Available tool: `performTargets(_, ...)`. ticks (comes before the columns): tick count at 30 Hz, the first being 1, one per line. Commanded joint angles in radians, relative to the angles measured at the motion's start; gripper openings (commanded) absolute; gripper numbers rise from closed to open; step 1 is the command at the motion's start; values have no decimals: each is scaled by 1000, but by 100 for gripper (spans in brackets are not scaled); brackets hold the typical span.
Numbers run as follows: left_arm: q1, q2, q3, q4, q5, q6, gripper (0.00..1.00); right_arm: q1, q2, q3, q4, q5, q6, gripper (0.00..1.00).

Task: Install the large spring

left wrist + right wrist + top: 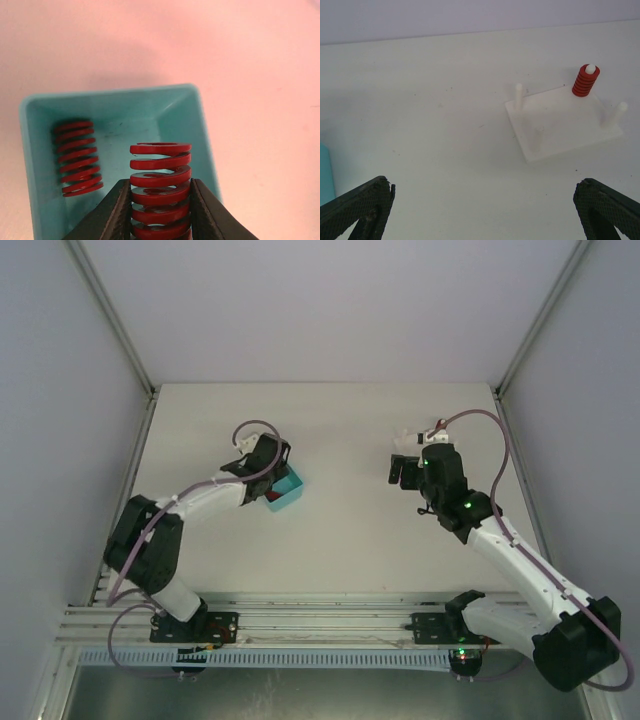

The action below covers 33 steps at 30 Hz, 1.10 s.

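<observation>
Surface: white table (330,550) inside pale walls, with a metal rail (300,625) along the near edge.
Bin (115,102): teal, open on top, set flat on the table on the left arm's side.
Left gripper (161,187): poised over the near right part of the bin, clamped tight on the large spring, with one black finger (120,210) pressed to each flank.
Large spring (160,165): red, thick-coiled, upright. Pinched at the lower coils, upper coils free above the fingertips. Positioned over the right half of the bin's inside. Contact with the bin floor not determinable.
Second spring (77,157): red, inside the bin near its left wall, well clear of the held spring and of the fingers.
Right gripper (485,200): well apart from the bin, on its right in the overhead view. Spread wide, nothing between the fingers, hovering above bare table.
Peg plate (560,127): white, flat on the table, farther from the bin than the right gripper. Thin white pegs (519,95) upright at its corners.
Seated spring (585,81): red, finer coils, slipped over the plate's far peg, white tip showing above it. Other visible pegs bare.
</observation>
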Motion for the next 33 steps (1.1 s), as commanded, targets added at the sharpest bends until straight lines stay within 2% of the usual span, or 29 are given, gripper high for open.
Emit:
performTargets(1, 4, -100, -51, 120, -19, 88, 12, 6, -11, -12, 20, 1, 3, 99)
performTargets(5, -2, -219, -153, 286, 9, 251, 12, 6, -4, -11, 24, -23, 6, 100)
performTargets(8, -6, -307, -251, 460, 91, 400, 12, 6, 8, -7, 30, -58, 7, 100)
performTargets(15, -22, -428, -443, 717, 284, 656, 10, 15, 70, 35, 40, -255, 45, 99)
performTargets(22, -169, -467, -600, 957, 209, 927, 8, 88, 210, 196, -58, -513, 66, 91)
performTargets(28, -220, -499, -713, 1116, 202, 1048, 8, 156, 265, 274, -99, -682, 86, 81)
performTargets(33, -242, -511, -751, 1155, 218, 1104, 8, 216, 312, 315, -103, -769, 105, 71)
